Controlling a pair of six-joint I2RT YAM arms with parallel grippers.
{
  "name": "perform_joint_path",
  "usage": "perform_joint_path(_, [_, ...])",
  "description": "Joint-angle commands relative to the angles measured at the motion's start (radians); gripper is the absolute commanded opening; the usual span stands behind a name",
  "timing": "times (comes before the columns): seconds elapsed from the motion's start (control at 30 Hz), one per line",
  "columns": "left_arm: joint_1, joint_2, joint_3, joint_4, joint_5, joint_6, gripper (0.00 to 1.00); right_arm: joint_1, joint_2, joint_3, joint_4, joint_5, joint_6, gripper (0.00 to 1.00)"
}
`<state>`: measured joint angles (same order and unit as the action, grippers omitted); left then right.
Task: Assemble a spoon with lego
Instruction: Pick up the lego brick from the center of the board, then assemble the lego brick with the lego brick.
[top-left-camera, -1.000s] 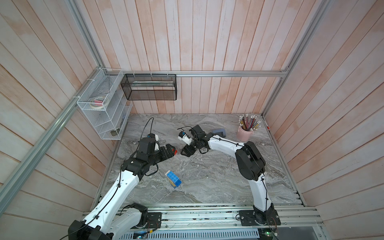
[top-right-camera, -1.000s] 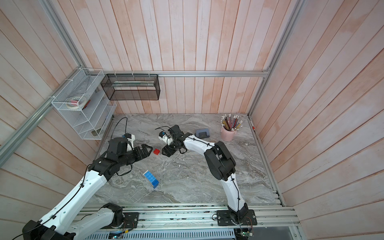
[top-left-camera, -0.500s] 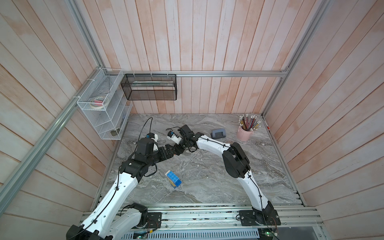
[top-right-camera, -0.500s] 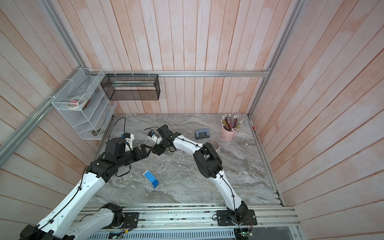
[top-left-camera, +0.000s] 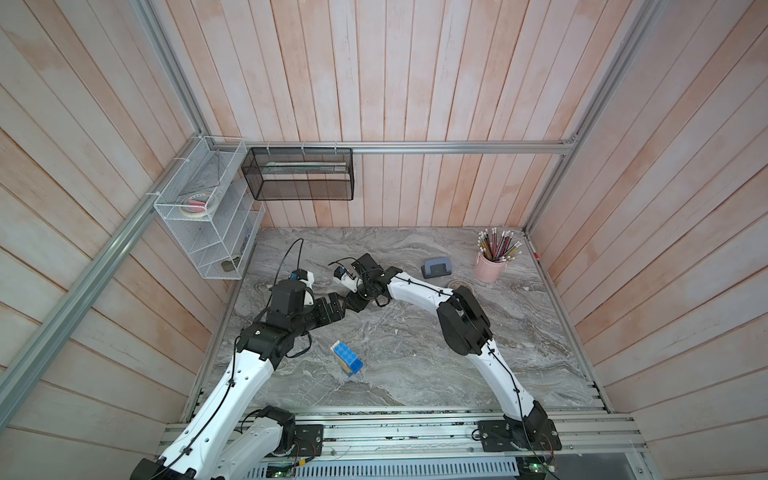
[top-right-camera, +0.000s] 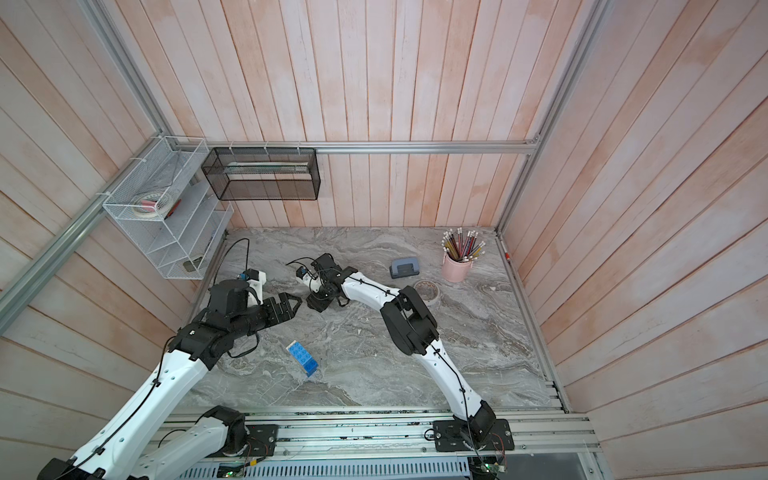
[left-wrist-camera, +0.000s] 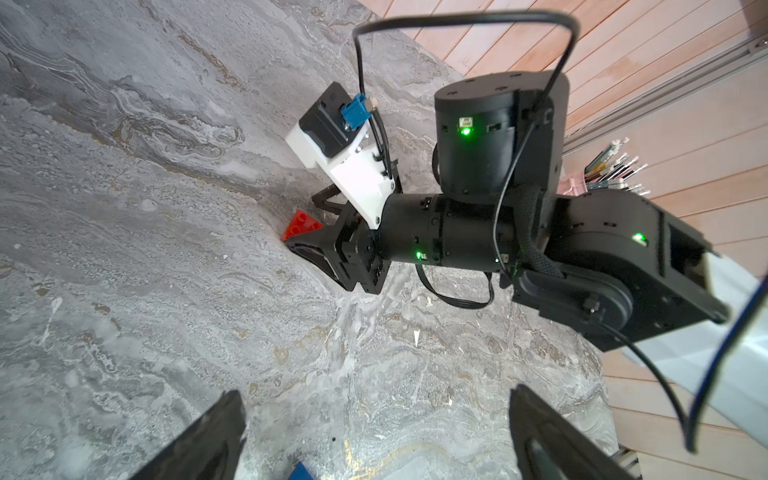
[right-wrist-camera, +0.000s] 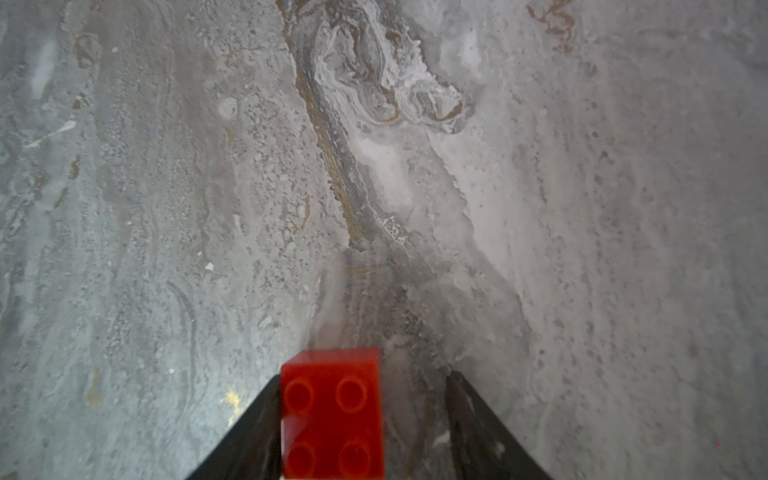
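A red square lego brick (right-wrist-camera: 332, 415) lies studs-up on the marble table between the fingers of my right gripper (right-wrist-camera: 363, 378). One finger touches its side and a gap separates the other finger from it, so the gripper is open. In the left wrist view the red brick (left-wrist-camera: 301, 224) peeks out under that gripper. My left gripper (left-wrist-camera: 376, 395) is wide open and empty, facing my right gripper (top-left-camera: 357, 303) closely. A joined blue-on-yellow lego stack (top-left-camera: 348, 358) lies nearer the front. No whole spoon is in view.
A grey-blue hole punch (top-left-camera: 436, 268), a tape roll (top-left-camera: 460, 286) and a pink pencil cup (top-left-camera: 492, 266) stand at the back right. A white wire shelf (top-left-camera: 203, 232) and a black mesh basket (top-left-camera: 299, 174) hang on the back left walls.
My right arm has swung left and come down around the red brick, its jaws narrowing. The left gripper stays open, almost in place.
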<state>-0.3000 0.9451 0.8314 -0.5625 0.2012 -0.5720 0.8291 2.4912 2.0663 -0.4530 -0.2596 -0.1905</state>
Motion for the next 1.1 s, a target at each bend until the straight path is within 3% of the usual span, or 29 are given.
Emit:
perform_joint_path(0.0, [0.008,-0.019,-0.018,-0.009,-0.002,0.018,1.00,0.009,0.012,0.017,-0.037,0.032,-0.013,0.57])
perform_joint_path(0.2, [0.010,-0.027,-0.027,-0.008,0.000,0.020,1.00,0.016,0.014,0.018,-0.032,0.042,-0.012,0.47])
perform_joint_path(0.47, [0.014,-0.043,-0.036,-0.013,-0.005,0.025,1.00,0.027,-0.029,0.013,-0.035,0.078,-0.013,0.16])
perform_joint_path(0.57, [0.015,-0.060,-0.047,-0.011,-0.008,0.021,1.00,0.027,-0.077,-0.022,-0.029,0.105,0.003,0.09])
perform_joint_path(0.8, [0.015,-0.132,-0.103,0.036,-0.016,-0.025,1.00,0.010,-0.293,-0.192,-0.046,0.147,0.071,0.01])
perform_joint_path(1.07, [0.015,-0.274,-0.173,0.078,-0.067,-0.070,1.00,0.020,-0.620,-0.377,-0.166,0.122,0.243,0.00])
